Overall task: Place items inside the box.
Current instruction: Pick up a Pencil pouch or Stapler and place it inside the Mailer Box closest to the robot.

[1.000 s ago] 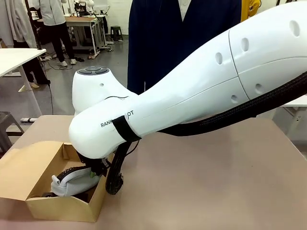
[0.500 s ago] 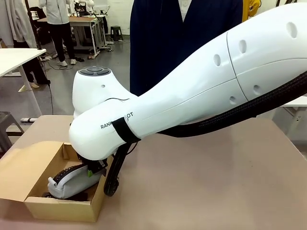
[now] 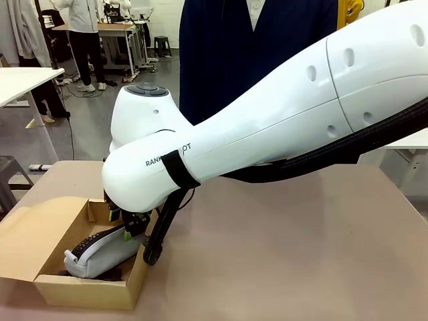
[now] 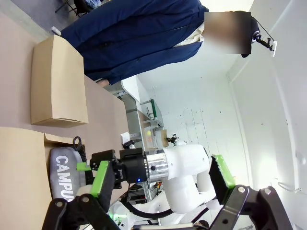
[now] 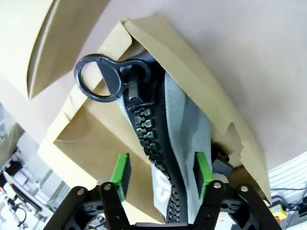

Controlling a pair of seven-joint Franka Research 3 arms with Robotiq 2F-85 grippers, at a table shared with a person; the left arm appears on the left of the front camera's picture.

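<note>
The right arm point(image 3: 281, 114) reaches across the table point(image 3: 301, 261) from the right side to its near left corner, where the wide, shallow cardboard box point(image 3: 80, 294) stands with its big flap lid point(image 3: 30, 237) folded out to the left. The right gripper point(image 3: 120, 225) points down into the right end of the box. In the right wrist view its green pads point(image 5: 122, 175) stand apart on either side of the grey pencil pouch point(image 5: 184, 120), with bare cardboard showing between the one pad and the black zipper point(image 5: 146, 136), so the jaws are open and grip nothing. The pouch lies inside the box along its length, zipper side up, its round ring pull point(image 5: 98, 76) at the end nearest the gripper, close to a box corner. From the front the pouch point(image 3: 100, 257) rests low in the box, just under the fingers. A dark object point(image 5: 219, 163) shows beside the pouch at the box wall, too hidden to name. The left gripper point(image 4: 160, 167) is held up off the table with its fingers spread wide and nothing between them; beyond it the white "CAMPUS" lettering point(image 4: 61, 175) on the pouch can be read. A smaller closed cardboard box point(image 4: 57, 81) lies farther along the table, apart from the larger one. A person in a dark blue coat point(image 3: 254, 47) stands at the far side.
</note>
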